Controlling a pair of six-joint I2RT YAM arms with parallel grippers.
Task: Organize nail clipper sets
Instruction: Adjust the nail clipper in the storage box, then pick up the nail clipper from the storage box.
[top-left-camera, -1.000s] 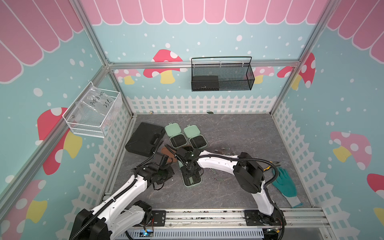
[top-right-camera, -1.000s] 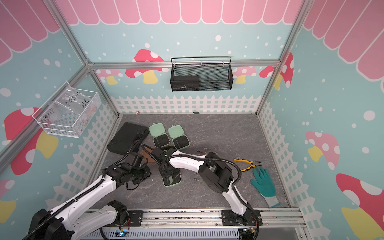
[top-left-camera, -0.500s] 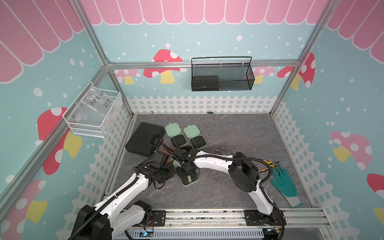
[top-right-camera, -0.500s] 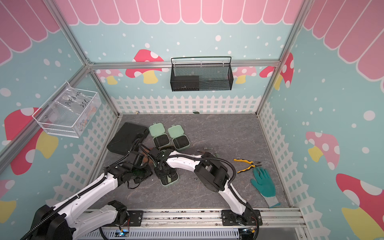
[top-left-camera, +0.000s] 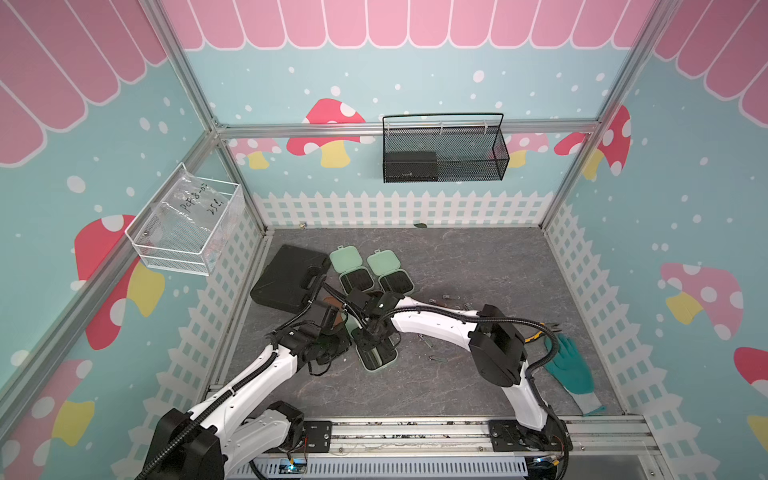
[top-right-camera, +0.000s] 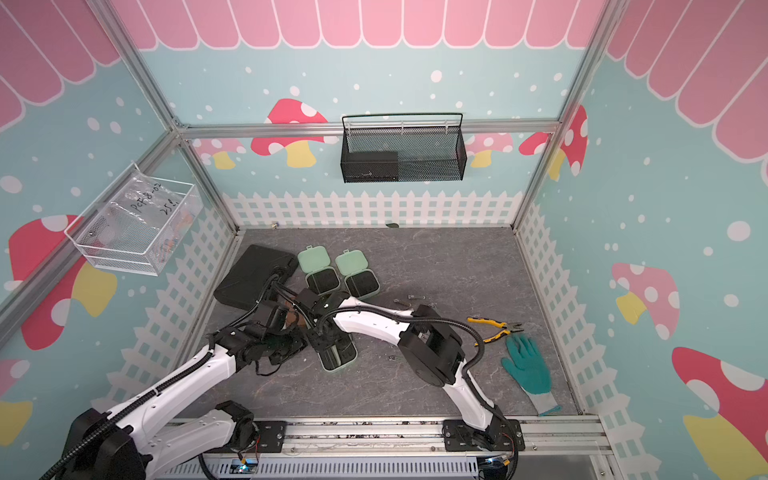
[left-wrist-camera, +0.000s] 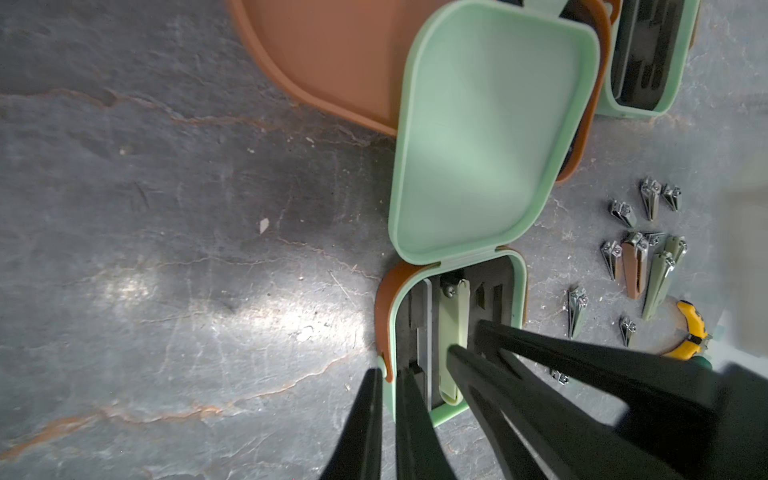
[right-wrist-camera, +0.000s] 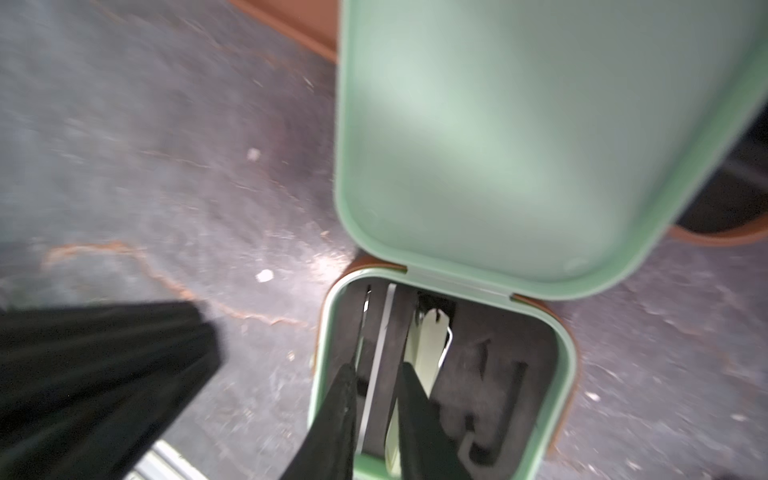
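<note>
Well, my right gripper has risen a little in the last second, and the case below it has shifted slightly. Both my arms stay bent over the same open mint case (top-left-camera: 377, 358), low and centre in both top views. Only my right gripper (right-wrist-camera: 377, 370) has eased apart. Its fingers now stand spread over the black insert (right-wrist-camera: 490, 353), with a thin silver file (right-wrist-camera: 384, 328) in the gap between them and a pale green clipper (right-wrist-camera: 428, 345) alongside. My left gripper (left-wrist-camera: 388, 376) is pressed together on a corner of the case's wall. Two more mint cases (top-left-camera: 345, 259) lie open just above it in the top views. A brown case (left-wrist-camera: 332, 54) lies beside the held one, and loose silver clippers (left-wrist-camera: 636, 257) are scattered on the floor nearby. At the left, the clear bag (top-left-camera: 195, 205) in the wire basket (top-left-camera: 166, 259) bears handwriting, roughly "8-02" and "25". The rest I cannot read.
</note>
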